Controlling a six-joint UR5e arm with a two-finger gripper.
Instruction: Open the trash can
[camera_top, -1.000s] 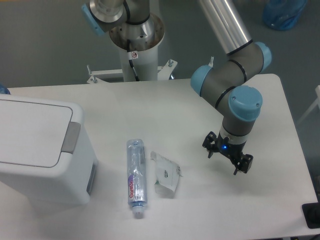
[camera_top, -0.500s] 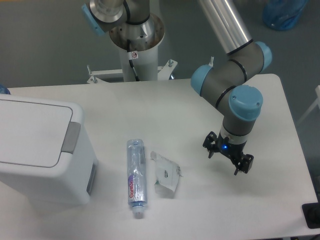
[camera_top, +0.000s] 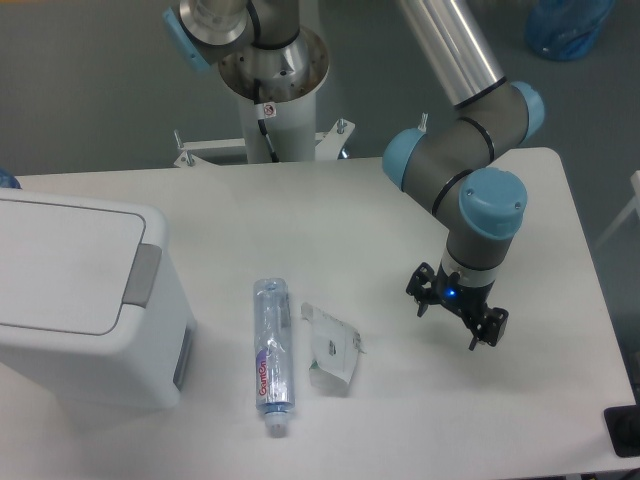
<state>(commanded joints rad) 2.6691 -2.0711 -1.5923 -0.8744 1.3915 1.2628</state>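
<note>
Here, gripper (camera_top: 456, 313): fingers spread wide, holding nothing, over the table's (camera_top: 400, 200) right side.
Trash can (camera_top: 85, 300): at the table's left edge, lid down, well apart from the gripper.
Between them: lying bottle (camera_top: 270, 356), crumpled wrapper (camera_top: 332, 360).

The clear plastic bottle (camera_top: 271, 342) lying on the bench (camera_top: 330, 210) carries a label with red lettering, too small to read. A small round red-and-white sign (camera_top: 266, 108) sits on the robot's pedestal (camera_top: 272, 95), its symbol illegible.
</note>
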